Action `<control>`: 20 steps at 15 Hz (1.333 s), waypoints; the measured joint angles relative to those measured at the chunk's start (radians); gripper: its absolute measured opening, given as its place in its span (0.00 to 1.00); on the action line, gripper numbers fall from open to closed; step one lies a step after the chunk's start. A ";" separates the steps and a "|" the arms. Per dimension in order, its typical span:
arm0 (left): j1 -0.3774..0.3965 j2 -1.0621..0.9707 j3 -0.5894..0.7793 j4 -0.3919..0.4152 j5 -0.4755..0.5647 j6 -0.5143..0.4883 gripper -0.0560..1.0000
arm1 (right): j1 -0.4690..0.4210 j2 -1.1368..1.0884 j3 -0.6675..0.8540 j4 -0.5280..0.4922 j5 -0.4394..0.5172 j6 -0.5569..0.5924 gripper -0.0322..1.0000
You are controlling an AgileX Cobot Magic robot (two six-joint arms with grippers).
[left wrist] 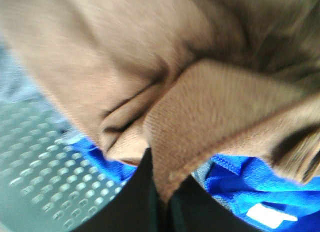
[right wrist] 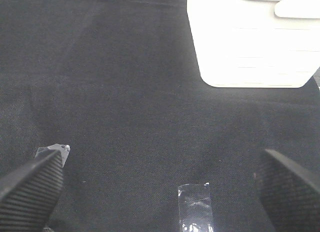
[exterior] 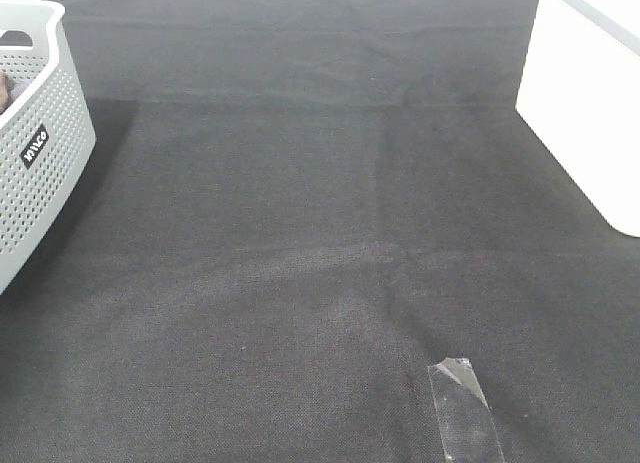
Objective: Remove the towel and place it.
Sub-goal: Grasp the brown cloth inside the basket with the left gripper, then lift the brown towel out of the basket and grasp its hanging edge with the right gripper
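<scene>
The brown terry towel fills the left wrist view, bunched in folds inside the grey perforated basket. My left gripper is shut on a fold of the towel, pinched between its two black fingers. In the exterior high view only the basket shows at the far left, with a sliver of brown towel inside; neither gripper shows there. My right gripper is open and empty, high over the black table cloth.
A blue cloth with a white tag lies under the towel in the basket. A white container stands at the right edge, also in the right wrist view. A strip of clear tape lies on the cloth in front.
</scene>
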 joint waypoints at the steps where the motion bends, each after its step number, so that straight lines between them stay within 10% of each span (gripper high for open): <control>1: -0.009 -0.020 -0.009 -0.007 0.013 -0.006 0.05 | 0.000 0.000 0.000 0.000 0.000 0.000 0.97; 6: -0.040 -0.140 -0.021 -0.099 0.070 -0.054 0.05 | 0.000 0.000 0.000 0.000 0.000 0.000 0.97; 13: -0.078 -0.433 -0.021 -0.423 0.059 -0.198 0.05 | 0.000 0.000 0.000 0.008 0.000 0.000 0.97; 20: -0.331 -0.501 -0.033 -0.462 -0.098 -0.317 0.05 | 0.000 0.194 -0.017 0.174 -0.174 -0.072 0.97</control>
